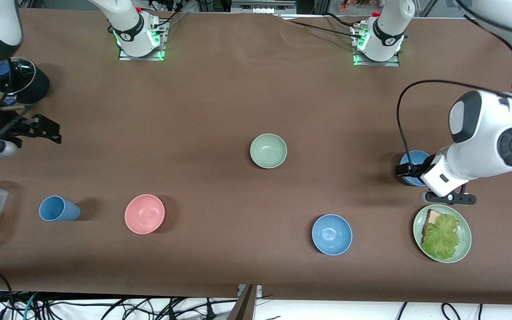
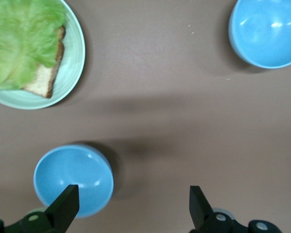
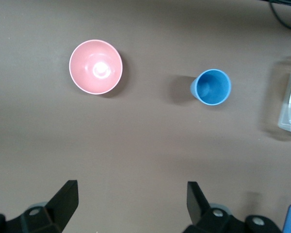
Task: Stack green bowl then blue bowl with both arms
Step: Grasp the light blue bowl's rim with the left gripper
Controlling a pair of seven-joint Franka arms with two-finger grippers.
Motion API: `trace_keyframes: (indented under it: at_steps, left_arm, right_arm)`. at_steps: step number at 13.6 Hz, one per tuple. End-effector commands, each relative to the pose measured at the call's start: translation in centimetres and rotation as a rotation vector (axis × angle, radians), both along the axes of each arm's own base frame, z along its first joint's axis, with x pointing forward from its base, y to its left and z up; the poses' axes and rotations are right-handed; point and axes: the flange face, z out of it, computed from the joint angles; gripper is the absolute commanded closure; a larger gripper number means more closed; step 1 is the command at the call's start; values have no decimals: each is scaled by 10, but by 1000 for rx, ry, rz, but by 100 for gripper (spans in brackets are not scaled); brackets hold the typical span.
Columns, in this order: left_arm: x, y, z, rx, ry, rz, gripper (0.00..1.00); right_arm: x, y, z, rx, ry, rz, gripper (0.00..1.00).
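Your left hand [image 2: 131, 208], fingers spread and empty, hangs over one blue bowl [image 1: 411, 160]. The green bowl [image 1: 268, 151] sits mid-tabletop in the front view. The right hand [image 3: 131, 208] waits, also spread.

Plain brown cloth covers the table [image 1: 220, 102]. The green bowl [image 1: 268, 151] is pale sage, unpatterned. Both blue bowls [image 1: 332, 234] [image 1: 411, 161] are one flat mid-blue, like the cup [image 1: 58, 209]. The pink bowl [image 1: 144, 214] is plain too. A green plate [image 1: 464, 231] carries bright lettuce [image 1: 442, 235] on what looks like pale bread [image 2: 44, 80].
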Motion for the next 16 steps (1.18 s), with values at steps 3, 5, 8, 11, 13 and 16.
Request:
trace_keyframes:
  at_steps: [3,5,8,11,13,16]
  left_arm:
    - [-2,22,-69,24,55,-58,0]
    - [-5,22,-83,26,79,-63,0]
    - [-26,24,-106,28,140,-63,0]
    - [-43,34,-114,29,133,-47,0]
    - [-46,34,-115,30,115,-51,0]
    - [-53,37,-129,50,91,-69,7]
  right_arm:
    - [-29,-6,9,2,10,14,1]
    - [-35,-10,10,-22,20,15,1]
    - [-35,-9,9,-28,27,19,1]
    - [-32,-5,14,-28,26,20,1]
    - [-31,-4,13,-27,26,20,1]
    - [-30,-5,11,-26,25,11,1]
